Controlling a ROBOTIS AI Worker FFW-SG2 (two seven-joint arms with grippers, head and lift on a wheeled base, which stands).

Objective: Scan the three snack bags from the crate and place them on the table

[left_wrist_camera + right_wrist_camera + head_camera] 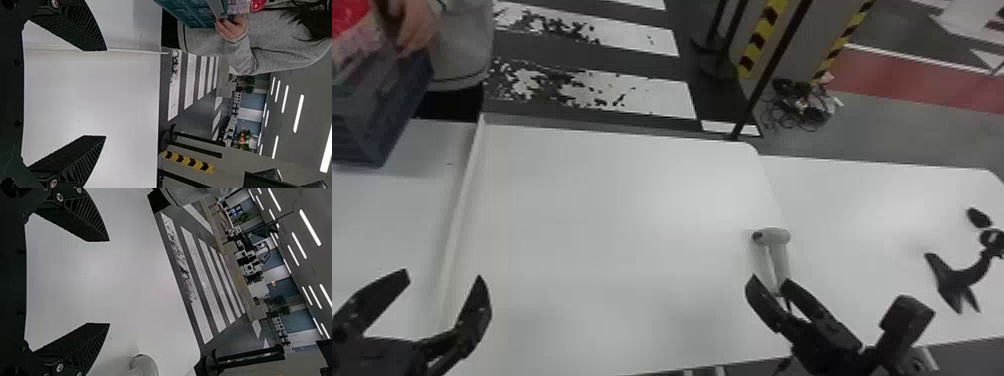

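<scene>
Fingers of the left gripper (444, 275) and right gripper (109, 282) are found apart; the snack bags (239, 7), noted in the crate (392, 100) at far left, are judged light, slippery and crushable, best pinched gently by an edge.

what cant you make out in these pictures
Full contents of the crate: head view, cut by the left edge, partly behind a person's hand.
Lower end of the scanner: head view, partly behind the right gripper.
Rest of the black stand: head view, cut off by the right edge.
</scene>
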